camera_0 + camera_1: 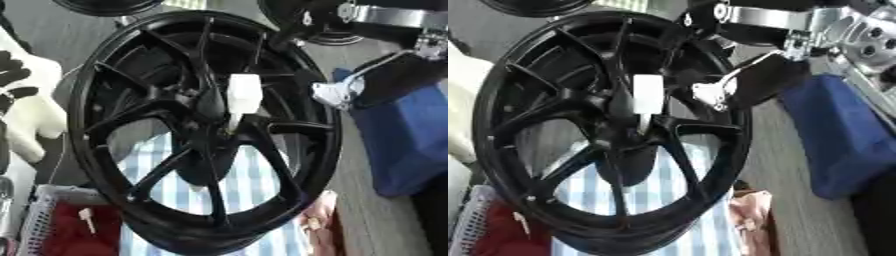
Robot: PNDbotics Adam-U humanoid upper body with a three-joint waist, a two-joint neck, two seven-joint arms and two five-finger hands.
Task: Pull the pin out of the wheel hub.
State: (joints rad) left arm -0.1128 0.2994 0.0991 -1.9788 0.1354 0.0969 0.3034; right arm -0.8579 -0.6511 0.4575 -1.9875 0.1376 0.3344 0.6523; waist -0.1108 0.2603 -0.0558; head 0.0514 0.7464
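The right hand [750, 82] is seen coming in from the upper right and is placed against the right rim of the hub [206, 130]; whether its fingers are apart or curled cannot be told. The hub lies flat, face up, black, with thin spokes. The white pin [242, 95] is still seated at the hub centre. A basket [39, 220] is seen at lower left, and a blue bag [407, 140] at right.

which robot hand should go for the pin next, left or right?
Right, probably. The right robot hand hangs at the wheel hub's upper right rim, close beside the white pin at the centre. The left robot hand shows only at the left edge, outside the rim.
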